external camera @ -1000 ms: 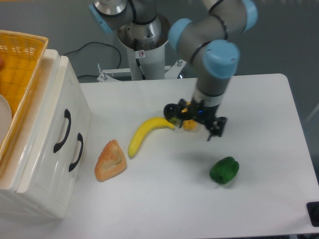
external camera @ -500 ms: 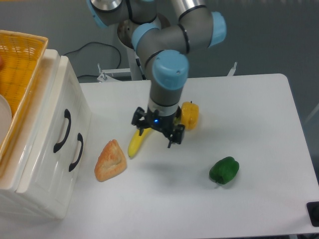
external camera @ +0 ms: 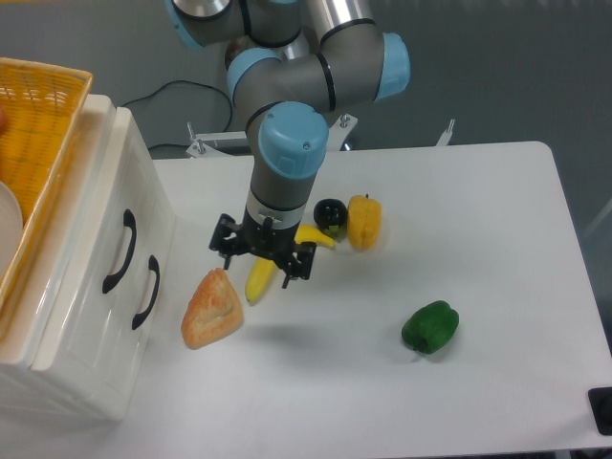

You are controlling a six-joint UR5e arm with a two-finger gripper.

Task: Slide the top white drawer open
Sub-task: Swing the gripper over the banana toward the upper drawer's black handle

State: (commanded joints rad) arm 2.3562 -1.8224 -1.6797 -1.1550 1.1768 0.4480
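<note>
Hidden: the banana (external camera: 260, 277) is partly covered by the gripper (external camera: 262, 262); only its lower end and a yellow tip near the black round object (external camera: 331, 212) show. The wicker basket (external camera: 38, 143) on the cabinet (external camera: 86, 316) is cut off at the left edge, as is a white object inside it.
Change: half a second ago the gripper hung over the banana's upper part, close to the yellow pepper (external camera: 364, 221); it has since moved left, toward the cabinet, and the black round object is uncovered again.
Fingers: two dark fingers (external camera: 225, 239) point down, spread apart, above the banana; they hold nothing, and do not touch the banana.
Top white drawer (external camera: 96, 229): closed, at the table's (external camera: 516, 239) left, its curved black handle (external camera: 120, 251) well left of the gripper.
Lower drawer (external camera: 129, 335): closed too.
Others: a bread wedge (external camera: 211, 308) beside the banana, a green pepper (external camera: 430, 327) at the near right.
</note>
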